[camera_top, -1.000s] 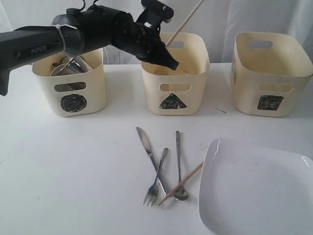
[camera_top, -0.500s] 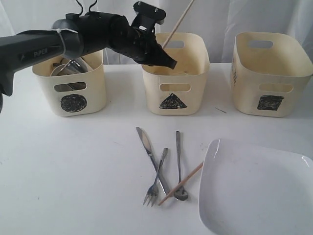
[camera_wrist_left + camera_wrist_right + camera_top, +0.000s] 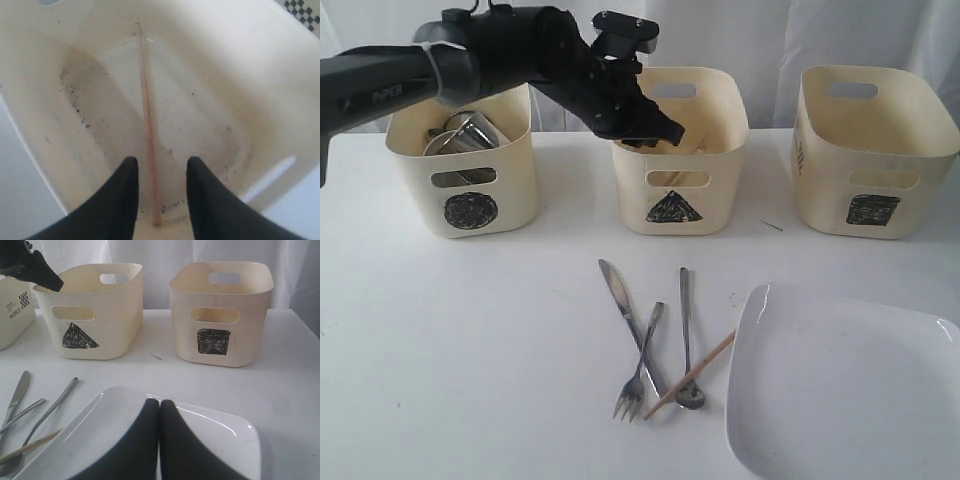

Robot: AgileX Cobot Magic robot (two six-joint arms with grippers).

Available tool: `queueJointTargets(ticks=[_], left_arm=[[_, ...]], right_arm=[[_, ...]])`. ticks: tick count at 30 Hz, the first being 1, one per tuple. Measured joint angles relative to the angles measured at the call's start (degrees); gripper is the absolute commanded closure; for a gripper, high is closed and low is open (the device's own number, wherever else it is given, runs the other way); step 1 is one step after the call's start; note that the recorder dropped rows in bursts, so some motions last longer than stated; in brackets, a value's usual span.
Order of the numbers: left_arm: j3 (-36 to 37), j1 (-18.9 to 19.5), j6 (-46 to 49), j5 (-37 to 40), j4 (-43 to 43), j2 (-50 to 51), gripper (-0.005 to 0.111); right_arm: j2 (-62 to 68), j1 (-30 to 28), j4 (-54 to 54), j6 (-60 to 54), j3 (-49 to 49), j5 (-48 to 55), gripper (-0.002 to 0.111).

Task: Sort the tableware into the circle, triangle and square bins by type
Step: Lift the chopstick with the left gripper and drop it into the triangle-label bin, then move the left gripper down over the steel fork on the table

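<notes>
My left gripper [image 3: 665,133] hangs over the front rim of the triangle bin [image 3: 678,190]. Its jaws [image 3: 161,162] stand open, and a wooden chopstick [image 3: 146,115] lies free on the bin's floor between them, touching neither finger. A second chopstick [image 3: 692,373] lies on the table across a steel knife [image 3: 623,305] and spoon [image 3: 686,330], its end beside a fork. Steel mugs [image 3: 470,135] sit in the circle bin [image 3: 465,170]. My right gripper [image 3: 160,402] is shut and empty above the large white square plate [image 3: 210,432]. The square bin [image 3: 873,150] stands at the right.
The plate [image 3: 840,385] takes up the front right corner of the white table. The three bins stand in a row along the back, with white curtain behind them. A tiny dark speck [image 3: 772,226] lies between the triangle and square bins.
The chopstick that stuck up out of my left gripper has dropped into the triangle bin. The left jaws have opened. The right gripper has not moved.
</notes>
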Motion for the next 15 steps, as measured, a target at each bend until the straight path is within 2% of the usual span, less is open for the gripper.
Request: queueJointTargets(ticks=[6,10,15], left_arm=[[3.8,0.0,6.1,8.7,-4.8,-5.6,0.068],[11.1,0.0,7.9,10.2,-6.4,-10.7,0.068],[23.7,-0.4,9.5,10.7,-8.5,-16.7,0.068]], right_arm=[[0.0,0.0,0.0,0.0,0.0,0.0,0.108],[0.0,0.0,0.0,0.0,0.0,0.0,0.108],[0.0,0.0,0.0,0.0,0.0,0.0,0.108]])
